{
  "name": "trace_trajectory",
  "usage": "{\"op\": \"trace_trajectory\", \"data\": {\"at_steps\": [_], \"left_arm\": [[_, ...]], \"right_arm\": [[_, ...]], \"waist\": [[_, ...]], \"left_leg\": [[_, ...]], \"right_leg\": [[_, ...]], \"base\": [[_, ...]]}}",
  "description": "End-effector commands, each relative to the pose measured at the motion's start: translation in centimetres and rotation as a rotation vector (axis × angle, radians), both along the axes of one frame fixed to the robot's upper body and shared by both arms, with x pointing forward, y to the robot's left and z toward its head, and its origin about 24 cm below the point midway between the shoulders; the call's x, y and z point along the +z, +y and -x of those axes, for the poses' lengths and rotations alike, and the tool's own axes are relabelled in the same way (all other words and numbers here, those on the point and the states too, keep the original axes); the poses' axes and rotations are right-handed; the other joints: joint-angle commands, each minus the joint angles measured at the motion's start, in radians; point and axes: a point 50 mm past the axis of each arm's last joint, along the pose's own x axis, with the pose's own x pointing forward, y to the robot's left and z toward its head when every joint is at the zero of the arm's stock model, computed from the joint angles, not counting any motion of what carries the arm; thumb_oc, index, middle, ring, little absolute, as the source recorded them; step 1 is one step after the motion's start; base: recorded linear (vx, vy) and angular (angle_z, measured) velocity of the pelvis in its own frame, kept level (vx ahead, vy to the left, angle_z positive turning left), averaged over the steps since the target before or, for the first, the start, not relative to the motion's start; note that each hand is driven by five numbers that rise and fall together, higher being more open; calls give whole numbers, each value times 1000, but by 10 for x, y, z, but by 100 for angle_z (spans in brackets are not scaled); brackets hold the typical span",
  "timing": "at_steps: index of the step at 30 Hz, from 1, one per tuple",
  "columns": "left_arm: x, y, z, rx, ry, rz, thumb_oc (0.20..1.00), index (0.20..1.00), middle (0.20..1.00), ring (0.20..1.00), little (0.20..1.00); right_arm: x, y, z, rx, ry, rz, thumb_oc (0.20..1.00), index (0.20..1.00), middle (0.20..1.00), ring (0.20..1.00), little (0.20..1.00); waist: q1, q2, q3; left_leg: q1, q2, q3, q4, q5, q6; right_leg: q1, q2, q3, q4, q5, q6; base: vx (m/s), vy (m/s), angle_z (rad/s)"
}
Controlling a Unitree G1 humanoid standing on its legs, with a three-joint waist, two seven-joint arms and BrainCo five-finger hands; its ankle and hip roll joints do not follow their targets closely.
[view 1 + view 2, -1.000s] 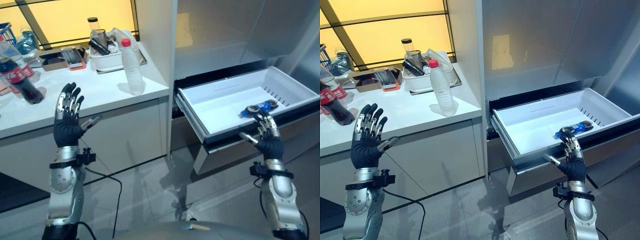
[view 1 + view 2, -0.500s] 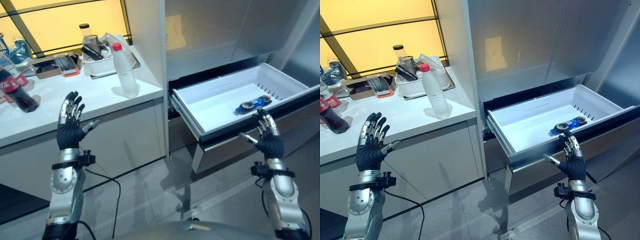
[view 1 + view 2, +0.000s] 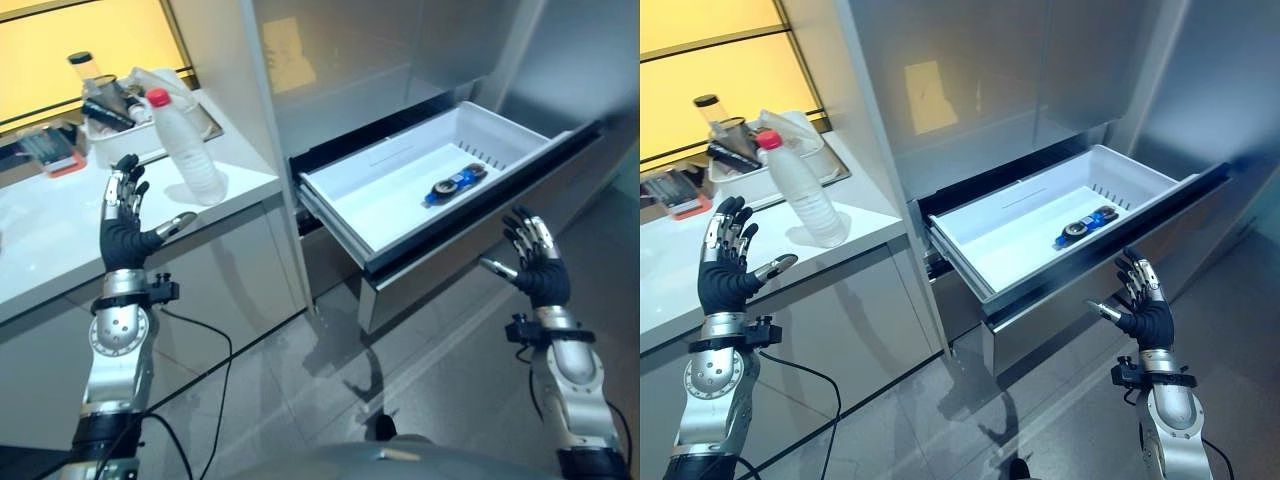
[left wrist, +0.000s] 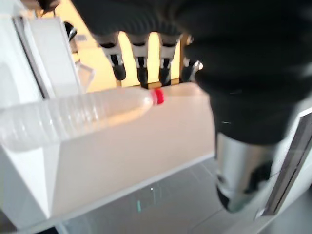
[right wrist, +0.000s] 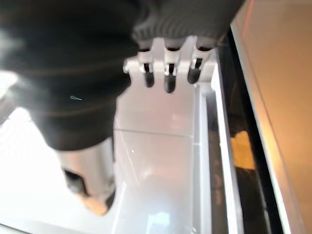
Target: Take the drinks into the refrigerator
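A: What is changing?

B: The whole view is shifting, so the camera is moving, not the objects. The right hand is drawing back from the drawer, fingers spread, holding nothing. The blue bottle is lying inside the drawer: one drink is stowed.

A: And the remainder?

B: The left hand, open and empty, is hovering near the clear bottle, which is standing upright on the white counter. A tray of utensils is sitting behind it, before a yellow-lit window. The floor is grey tile.
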Motion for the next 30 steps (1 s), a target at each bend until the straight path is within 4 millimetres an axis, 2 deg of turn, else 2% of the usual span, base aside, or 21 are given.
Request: {"op": "trace_trajectory", "data": {"at_steps": [1,4,11,20,30], "left_arm": [[40,17,-15,46,-130,-99,1000,1000,1000,1000,1000],[49,16,-21,48,-153,-125,1000,1000,1000,1000,1000],[55,19,-19,73,-178,-134,1000,1000,1000,1000,1000],[36,27,-6,121,-130,-108,1000,1000,1000,1000,1000],[25,24,-7,134,-95,-80,1000,1000,1000,1000,1000]], "right_arm": [[45,10,-10,86,-219,5,1000,1000,1000,1000,1000],[53,11,-10,101,-255,4,1000,1000,1000,1000,1000],[66,16,-9,138,-315,7,1000,1000,1000,1000,1000],[74,15,-1,148,-362,3,1000,1000,1000,1000,1000],[69,14,3,138,-351,-1,1000,1000,1000,1000,1000]], "waist": [[-13,-23,29],[-27,-25,42],[-33,-37,79],[-34,-54,100],[-31,-63,93]], "left_leg": [[2,-43,-5,78,-108,47],[-8,-43,0,97,-118,47],[-60,-42,18,175,-148,48],[-101,-36,7,225,-171,45],[-95,-32,-14,218,-173,41]], "right_leg": [[72,-46,-13,75,-144,57],[58,-44,-11,90,-152,56],[1,-39,14,147,-163,52],[-47,-24,17,210,-194,43],[-31,-23,-5,204,-209,38]], "base": [[3,3,-11],[22,14,-14],[-8,11,-4],[11,-2,-8],[0,0,0]]}}
